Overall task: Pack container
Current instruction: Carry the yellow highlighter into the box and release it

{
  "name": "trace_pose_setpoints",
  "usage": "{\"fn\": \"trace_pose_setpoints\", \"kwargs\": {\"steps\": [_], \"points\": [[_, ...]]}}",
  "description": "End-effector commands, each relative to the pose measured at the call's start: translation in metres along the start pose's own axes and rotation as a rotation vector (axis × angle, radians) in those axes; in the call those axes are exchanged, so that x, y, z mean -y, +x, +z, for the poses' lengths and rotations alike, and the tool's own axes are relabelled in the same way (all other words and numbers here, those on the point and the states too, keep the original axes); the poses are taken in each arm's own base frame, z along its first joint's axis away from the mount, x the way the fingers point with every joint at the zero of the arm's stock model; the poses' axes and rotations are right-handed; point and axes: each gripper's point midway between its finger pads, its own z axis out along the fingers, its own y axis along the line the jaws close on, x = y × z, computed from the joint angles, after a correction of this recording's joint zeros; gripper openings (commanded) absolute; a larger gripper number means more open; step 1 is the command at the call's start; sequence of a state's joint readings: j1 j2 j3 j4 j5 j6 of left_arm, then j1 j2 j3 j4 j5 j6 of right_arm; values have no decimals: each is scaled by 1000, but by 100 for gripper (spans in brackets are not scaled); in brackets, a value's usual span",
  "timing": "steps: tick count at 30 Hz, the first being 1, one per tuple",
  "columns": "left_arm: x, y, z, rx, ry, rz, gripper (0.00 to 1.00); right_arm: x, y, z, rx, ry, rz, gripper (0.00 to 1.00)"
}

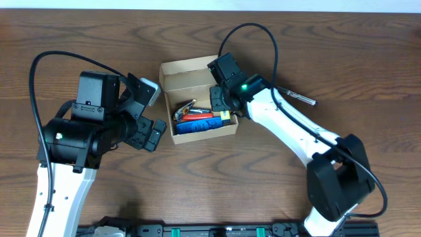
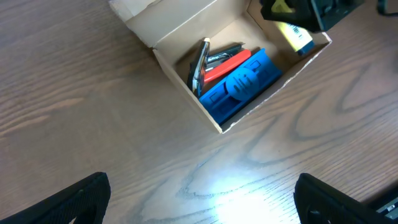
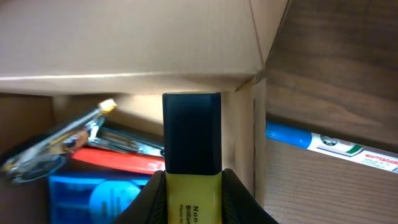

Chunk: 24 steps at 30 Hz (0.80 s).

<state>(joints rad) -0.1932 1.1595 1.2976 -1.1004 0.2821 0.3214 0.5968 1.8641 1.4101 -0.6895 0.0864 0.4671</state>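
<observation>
A blue case [image 2: 242, 84] and pliers [image 2: 199, 65] fill the container's [image 2: 186, 93] robot-facing side; bare floor lies along its far wall

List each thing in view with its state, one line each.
Tan cardboard box: lid open, partly filled.
Yellow highlighter with black cap: capped, gripped, not yet released.
Right gripper: shut on the highlighter.
Left gripper: open, empty.
Blue-ended whiteboard marker: lying outside the box.

Dark wood-grain table [image 1: 368, 46] shows in every view (brown throughout); a bright glare [image 2: 217, 186] lies on it.
</observation>
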Motion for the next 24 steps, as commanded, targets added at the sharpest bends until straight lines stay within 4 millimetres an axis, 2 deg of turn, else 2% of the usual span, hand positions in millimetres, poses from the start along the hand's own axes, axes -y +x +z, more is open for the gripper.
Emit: {"fn": "trace_pose_setpoints", "kwargs": {"steps": [1, 5, 6, 7, 8, 11, 15, 17, 21, 23, 24], "points": [[0, -3, -2, 8, 3, 11, 95, 3, 4, 6, -6, 26, 12, 1], [0, -3, -2, 8, 3, 11, 95, 4, 5, 8, -12, 29, 12, 1], [0, -3, -2, 8, 3, 11, 95, 4, 5, 8, -13, 30, 12, 12], [0, -3, -2, 8, 3, 10, 95, 4, 5, 8, -14, 30, 12, 29], [0, -3, -2, 8, 3, 11, 95, 4, 5, 8, -15, 30, 12, 36], [0, -3, -2, 8, 3, 11, 95, 1, 6, 8, -19, 20, 10, 42], [0, -3, -2, 8, 3, 11, 95, -4, 5, 0, -15, -15, 12, 43], [0, -3, -2, 8, 3, 11, 95, -6, 1, -9, 1, -29, 13, 42], [0, -3, -2, 8, 3, 11, 95, -10, -14, -47, 86, -70, -31, 43], [0, -3, -2, 8, 3, 11, 95, -11, -23, -72, 147, -87, -91, 50], [0, -3, -2, 8, 3, 11, 95, -10, -28, -84, 179, -88, -121, 62]]}}
